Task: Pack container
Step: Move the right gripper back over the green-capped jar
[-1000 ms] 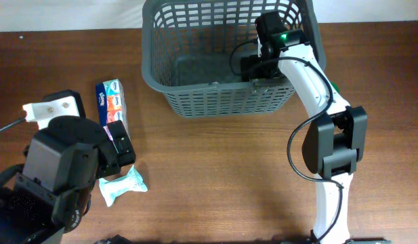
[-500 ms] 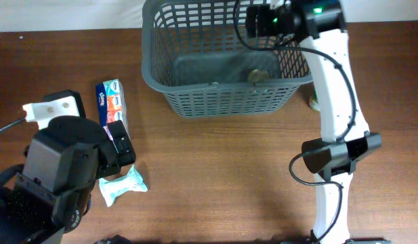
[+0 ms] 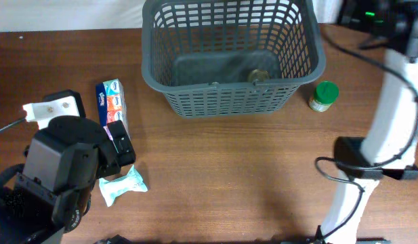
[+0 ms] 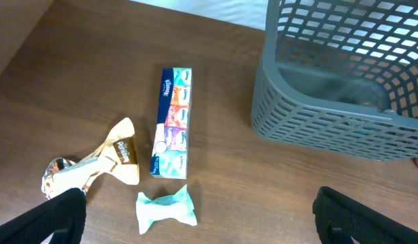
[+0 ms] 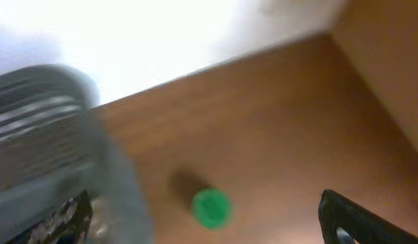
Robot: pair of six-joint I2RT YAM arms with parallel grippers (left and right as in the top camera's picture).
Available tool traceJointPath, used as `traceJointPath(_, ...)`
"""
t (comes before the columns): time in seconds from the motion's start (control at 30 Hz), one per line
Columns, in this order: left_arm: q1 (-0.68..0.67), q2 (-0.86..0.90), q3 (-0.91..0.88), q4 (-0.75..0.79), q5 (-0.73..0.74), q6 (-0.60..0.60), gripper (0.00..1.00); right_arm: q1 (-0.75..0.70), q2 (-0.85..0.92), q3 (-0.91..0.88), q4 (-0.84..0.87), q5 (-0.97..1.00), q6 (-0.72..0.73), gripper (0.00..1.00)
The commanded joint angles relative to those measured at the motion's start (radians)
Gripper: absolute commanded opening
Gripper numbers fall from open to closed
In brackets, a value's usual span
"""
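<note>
The dark grey slotted basket stands at the back middle of the table, with a small round tin can on its floor near the front right. The basket also shows in the left wrist view and, blurred, in the right wrist view. My right gripper is open and empty, high above the green-lidded jar, which stands right of the basket. My left gripper is open and empty, above the items at the left.
Left of the basket lie a colourful tissue pack, a teal packet and a gold-and-silver wrapped snack. The left arm's black body covers the front left corner. The right arm stands along the right edge.
My right gripper has lifted out of the basket and swung right, leaving the tin can inside. The green-lidded jar has come into view. The left arm has not moved.
</note>
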Motion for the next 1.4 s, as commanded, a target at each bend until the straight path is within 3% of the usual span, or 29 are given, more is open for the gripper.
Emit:
traceJointPath(0.0,0.006,0.001,-0.001,0.000,0.007,0.016,1.00,-0.116,-0.018,-0.022,-0.008,-0.095,0.047,0.99)
traceJointPath(0.17,0.006,0.001,-0.001,0.000,0.007,0.016,0.99,-0.249,-0.015,-0.108,-0.008,-0.366,0.028,0.99)
traceJointPath(0.5,0.006,0.001,-0.002,0.000,0.007,0.016,1.00,-0.282,-0.015,-0.534,0.002,-0.371,-0.040,0.99)
traceJointPath(0.8,0.006,0.001,-0.001,0.000,0.007,0.016,1.00,-0.259,-0.015,-0.903,0.164,-0.372,-0.042,0.99)
traceJointPath(1.03,0.006,0.001,-0.001,0.000,0.007,0.016,1.00,-0.224,-0.013,-1.009,0.250,-0.372,-0.043,0.99)
traceJointPath(1.37,0.006,0.001,-0.001,0.000,0.007,0.016,0.99,-0.148,-0.010,-1.020,0.323,-0.372,-0.043,0.99)
